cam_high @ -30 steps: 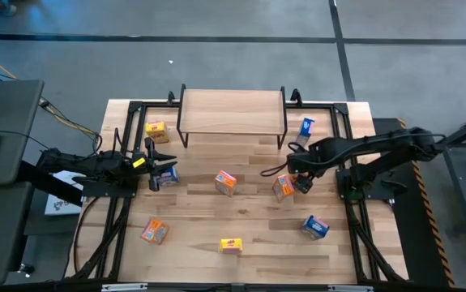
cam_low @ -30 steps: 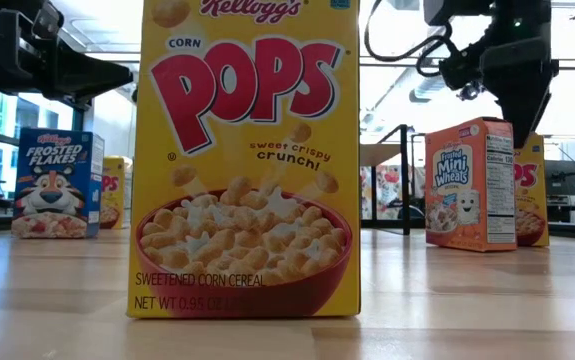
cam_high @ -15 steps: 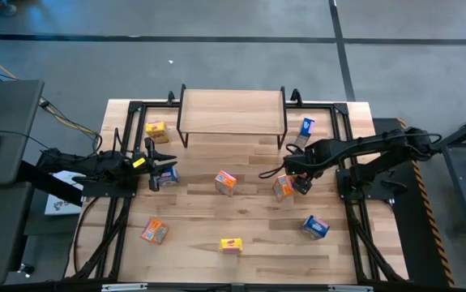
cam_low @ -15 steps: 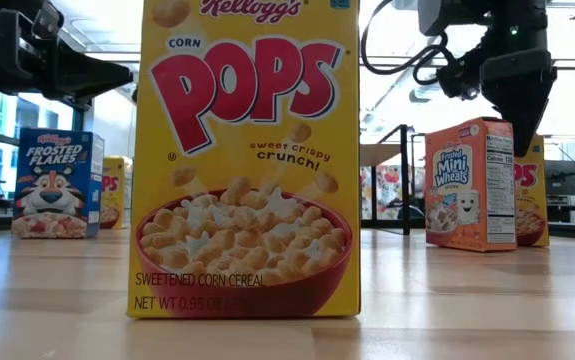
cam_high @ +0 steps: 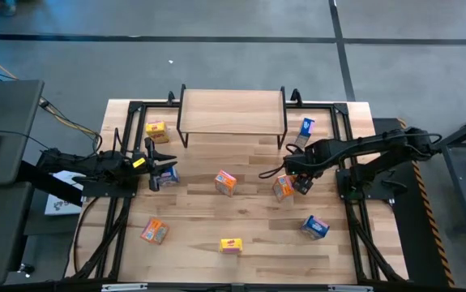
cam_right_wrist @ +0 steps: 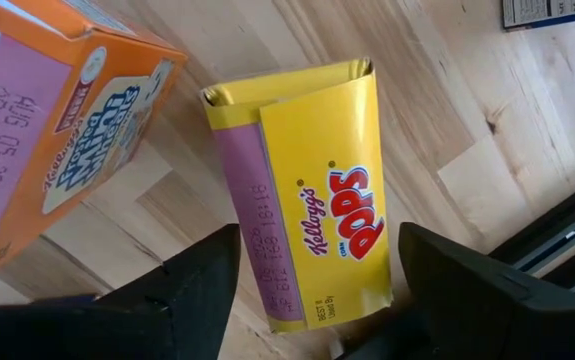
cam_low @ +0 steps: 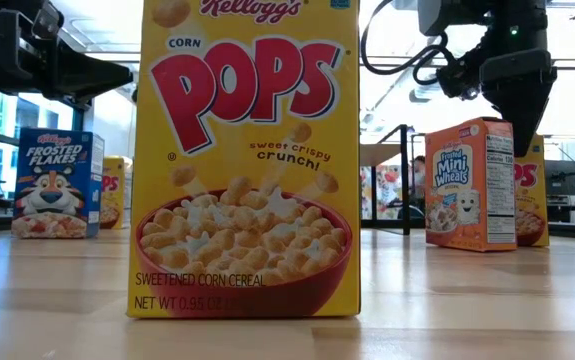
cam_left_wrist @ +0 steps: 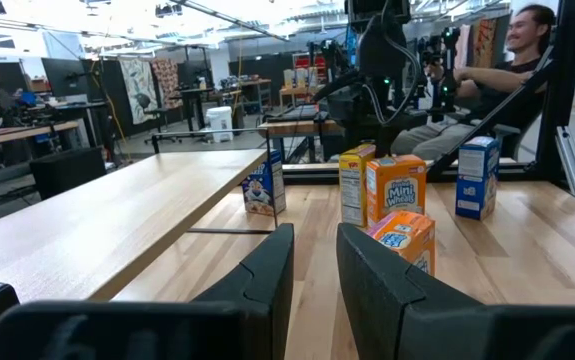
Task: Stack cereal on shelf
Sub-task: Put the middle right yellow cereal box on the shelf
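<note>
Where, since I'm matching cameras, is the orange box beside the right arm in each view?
High: orange box, right of centre.
Low: the box at right, before a yellow box.
Left wrist: the farther of two orange boxes.
Right wrist: the box beside the yellow box.
Shared landmark: right end effector, over that yellow box.

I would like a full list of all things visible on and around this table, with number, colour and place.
table: one, light wood.
shelf: one, wood top, black legs, at the back.
yellow cereal boxes: three; back left, front middle, under the right gripper.
orange cereal boxes: three; middle, right of middle, front left.
blue cereal boxes: three; back right, front right, left.
person: one, seated beyond the table.
left gripper: slightly open, left side.
right gripper: open, astride a yellow box.
</note>
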Action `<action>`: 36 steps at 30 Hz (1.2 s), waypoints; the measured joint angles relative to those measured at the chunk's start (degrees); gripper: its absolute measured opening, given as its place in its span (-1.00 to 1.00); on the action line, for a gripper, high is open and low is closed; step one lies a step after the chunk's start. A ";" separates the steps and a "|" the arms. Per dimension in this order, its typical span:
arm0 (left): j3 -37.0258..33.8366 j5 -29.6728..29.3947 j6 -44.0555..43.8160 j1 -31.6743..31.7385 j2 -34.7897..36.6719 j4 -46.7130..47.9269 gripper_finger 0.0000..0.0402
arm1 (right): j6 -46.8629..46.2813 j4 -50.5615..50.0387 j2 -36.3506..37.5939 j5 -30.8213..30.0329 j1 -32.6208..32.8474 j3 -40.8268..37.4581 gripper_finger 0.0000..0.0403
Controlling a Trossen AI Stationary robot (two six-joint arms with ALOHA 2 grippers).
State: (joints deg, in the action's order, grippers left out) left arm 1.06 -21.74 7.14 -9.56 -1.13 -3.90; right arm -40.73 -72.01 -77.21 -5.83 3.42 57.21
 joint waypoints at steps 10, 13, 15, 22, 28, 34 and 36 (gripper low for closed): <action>0.00 -0.01 0.04 -0.01 0.00 0.00 -0.64 | -0.81 -0.02 0.00 0.13 0.00 0.00 0.29; 0.00 -0.02 0.00 0.00 0.00 -0.02 -0.64 | -0.81 -0.02 0.00 0.36 0.00 0.00 0.29; 0.00 0.00 0.04 0.00 0.02 -0.02 -0.64 | -0.64 -0.02 0.00 0.36 0.01 0.02 0.29; 0.00 -0.02 0.01 0.00 0.00 -0.02 -0.64 | -0.70 -0.02 0.00 0.40 0.02 0.02 0.25; 0.00 -0.02 0.02 -0.01 0.00 0.00 -0.64 | -0.79 -0.02 0.00 0.45 0.00 0.04 0.10; 0.00 0.00 0.00 0.00 0.00 0.00 -0.64 | -0.75 -0.04 0.00 0.60 0.00 0.04 -0.01; 0.00 -0.02 0.00 -0.02 0.00 -0.02 -0.64 | -0.41 -0.04 0.00 1.03 0.01 0.04 -0.02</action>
State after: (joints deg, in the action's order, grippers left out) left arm 1.06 -21.76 7.14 -9.58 -1.13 -3.92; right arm -41.14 -72.05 -77.21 -4.80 3.43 57.25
